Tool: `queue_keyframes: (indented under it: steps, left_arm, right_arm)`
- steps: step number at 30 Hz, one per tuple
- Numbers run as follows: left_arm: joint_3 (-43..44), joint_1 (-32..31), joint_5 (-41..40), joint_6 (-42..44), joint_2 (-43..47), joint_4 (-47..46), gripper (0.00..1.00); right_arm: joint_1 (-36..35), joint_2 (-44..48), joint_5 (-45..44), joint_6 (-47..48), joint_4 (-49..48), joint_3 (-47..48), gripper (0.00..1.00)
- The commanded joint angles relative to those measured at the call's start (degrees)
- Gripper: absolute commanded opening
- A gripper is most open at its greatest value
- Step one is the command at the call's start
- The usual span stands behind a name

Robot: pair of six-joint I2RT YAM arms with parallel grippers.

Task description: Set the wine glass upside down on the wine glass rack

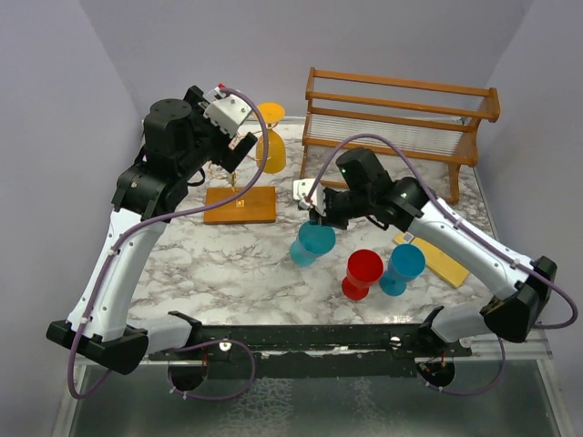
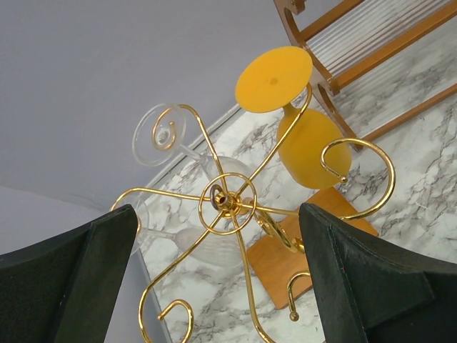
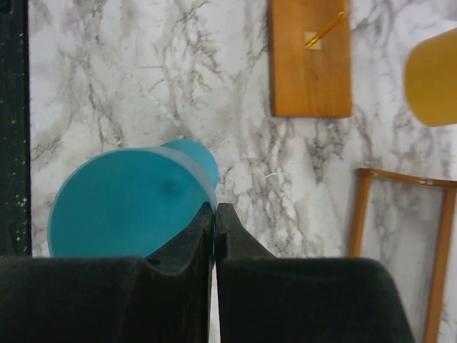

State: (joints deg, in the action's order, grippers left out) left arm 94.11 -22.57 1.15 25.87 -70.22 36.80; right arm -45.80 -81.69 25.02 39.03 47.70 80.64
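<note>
Right claw pinching teal glass, rim part-hidden

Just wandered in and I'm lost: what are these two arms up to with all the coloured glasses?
The right gripper is shut on the edge of a teal wine glass, which tilts over the marble table, so it seems to be picking it up. The left gripper hangs open by the top of the gold wire rack, where a yellow glass and a clear glass hang upside down. A red glass and another blue glass stand on the table.
</note>
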Motion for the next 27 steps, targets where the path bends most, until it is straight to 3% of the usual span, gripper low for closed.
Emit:
queue_keyframes:
  steps: [1, 13, 20, 27]
  left_arm:
    - [2.01, 0.88, 4.47, -4.58, 1.17, -3.09, 0.99]
    - [7.14, 4.44, 23.61, -23.34, -2.01, -5.99, 0.96]
    - [5.14, 4.8, 32.14, -35.19, -3.75, -11.75, 0.91]
    - [2.88, 4.8, 33.63, -40.47, -5.58, -18.31, 0.89]
  right_arm:
    - [0.57, 7.14, -4.59, -2.55, -8.13, 1.2, 0.01]
    - [24.25, 21.71, -3.79, -20.93, -18.25, 2.11, 0.01]
    - [25.63, 19.37, -14.2, -25.22, -20.86, 7.65, 0.01]
    - [25.58, 15.36, -9.56, -28.22, -21.01, 16.01, 0.01]
